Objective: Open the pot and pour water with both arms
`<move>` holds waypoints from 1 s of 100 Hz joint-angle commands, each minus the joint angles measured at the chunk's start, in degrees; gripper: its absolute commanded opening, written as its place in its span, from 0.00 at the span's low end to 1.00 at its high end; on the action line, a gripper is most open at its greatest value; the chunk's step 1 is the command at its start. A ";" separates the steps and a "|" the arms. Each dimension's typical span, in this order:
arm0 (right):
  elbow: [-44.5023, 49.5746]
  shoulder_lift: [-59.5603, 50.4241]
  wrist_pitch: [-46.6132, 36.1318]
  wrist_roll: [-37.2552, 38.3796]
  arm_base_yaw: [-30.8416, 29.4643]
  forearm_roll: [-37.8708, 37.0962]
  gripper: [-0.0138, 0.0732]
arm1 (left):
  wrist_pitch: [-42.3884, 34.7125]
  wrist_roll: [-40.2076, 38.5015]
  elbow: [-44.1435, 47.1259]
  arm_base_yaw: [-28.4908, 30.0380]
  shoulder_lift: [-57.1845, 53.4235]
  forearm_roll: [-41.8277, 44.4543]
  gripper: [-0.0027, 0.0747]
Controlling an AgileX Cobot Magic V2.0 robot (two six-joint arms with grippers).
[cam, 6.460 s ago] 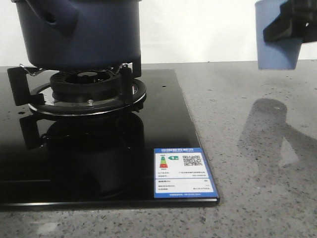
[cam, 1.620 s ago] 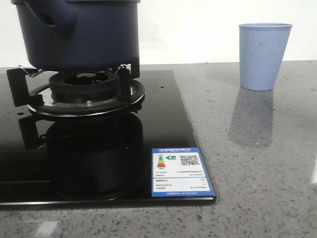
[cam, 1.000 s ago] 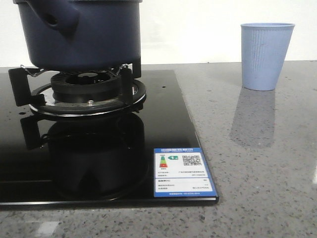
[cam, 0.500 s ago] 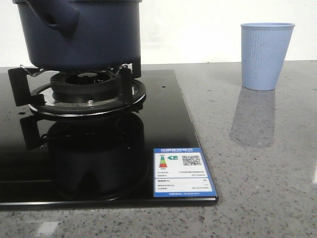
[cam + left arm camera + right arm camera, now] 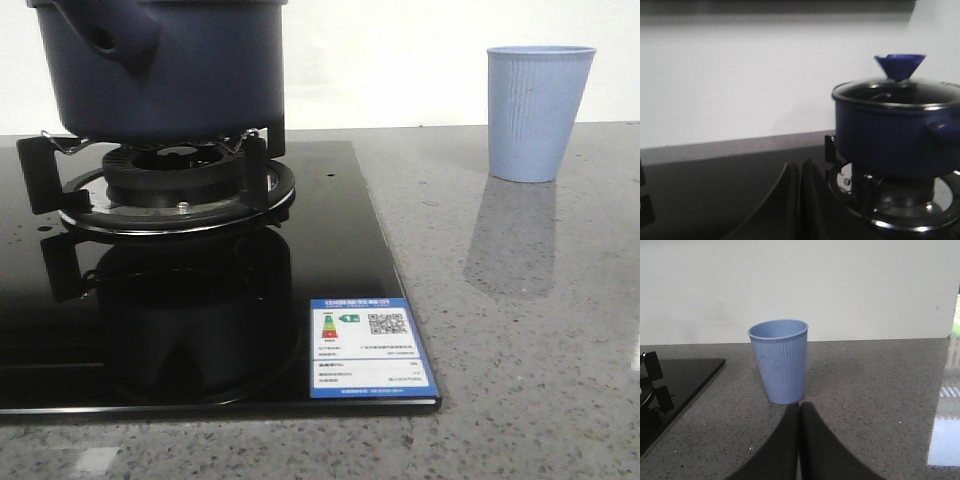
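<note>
Lidded pot (image 5: 165, 70) on the burner (image 5: 175, 185), cup (image 5: 538, 112) upright on the counter (image 5: 520, 330).
Left gripper (image 5: 799, 172) and right gripper (image 5: 799, 412) each had fingers pressed together, holding nothing.

A light blue ribbed cup (image 5: 779, 361) stands upright on the grey speckled surface (image 5: 875, 390), its mouth open and its inside partly visible. Near it, the two dark fingers of the right end effector (image 5: 799, 412) lie pressed together with only a thin seam between them, holding nothing and stopping just short of the cup's base. A black glass hob (image 5: 675, 377) reaches in from one edge, well apart from the cup. A pale wall (image 5: 800, 285) rises behind.
</note>
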 commanded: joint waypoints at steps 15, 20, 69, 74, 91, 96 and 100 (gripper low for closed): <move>-1.52 0.20 -1.33 0.04 -0.25 0.95 0.08 | 1.65 -15.84 6.15 6.51 -8.18 11.53 0.01; -1.52 0.20 -1.33 0.04 -0.25 0.95 0.08 | 3.02 -15.84 7.50 7.03 -10.25 11.53 0.01; -1.52 0.20 -1.33 0.04 -0.25 0.95 0.08 | 3.52 -15.84 10.38 7.91 -10.90 9.61 0.01; -1.52 0.20 -1.33 0.04 -0.25 0.95 0.08 | 3.52 -15.84 10.38 7.91 -10.90 9.61 0.01; -1.52 0.20 -1.33 0.04 -0.25 0.95 0.08 | 3.52 -15.84 10.38 7.91 -10.90 9.61 0.01; -1.52 0.20 -1.33 0.04 -0.25 0.95 0.08 | 3.52 -15.84 10.38 7.91 -10.90 9.61 0.01; -1.52 0.20 -1.33 0.04 -0.25 0.95 0.08 | 3.52 -15.84 10.38 7.91 -10.90 9.61 0.01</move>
